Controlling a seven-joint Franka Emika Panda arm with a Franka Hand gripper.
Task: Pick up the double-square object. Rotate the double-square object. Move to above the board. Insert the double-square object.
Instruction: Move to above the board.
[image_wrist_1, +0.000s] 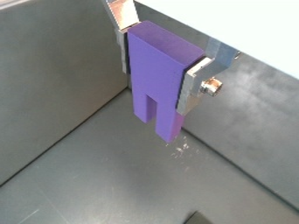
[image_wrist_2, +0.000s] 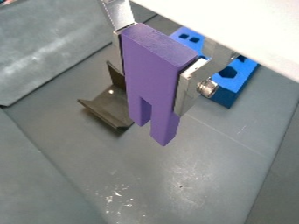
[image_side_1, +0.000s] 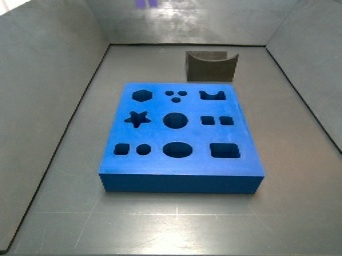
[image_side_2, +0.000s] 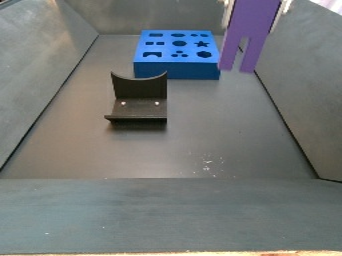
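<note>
Double-square object (image_wrist_2: 153, 83) gripped, gripper (image_wrist_2: 158, 70) raised

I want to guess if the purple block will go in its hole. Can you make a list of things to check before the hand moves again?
1. Block held: ok. The hand is shut on the double-square object, a silver finger on each side.
2. Block off the floor: ok. It hangs in the air in both wrist views.
3. Block upright, slotted end down: ok.
4. Block above the board: not ok. In a side view it hangs beside the board's edge.
5. Board holes clear: ok.
6. Dark U-shaped holder out of the way: ok. It sits apart from the board.
</note>
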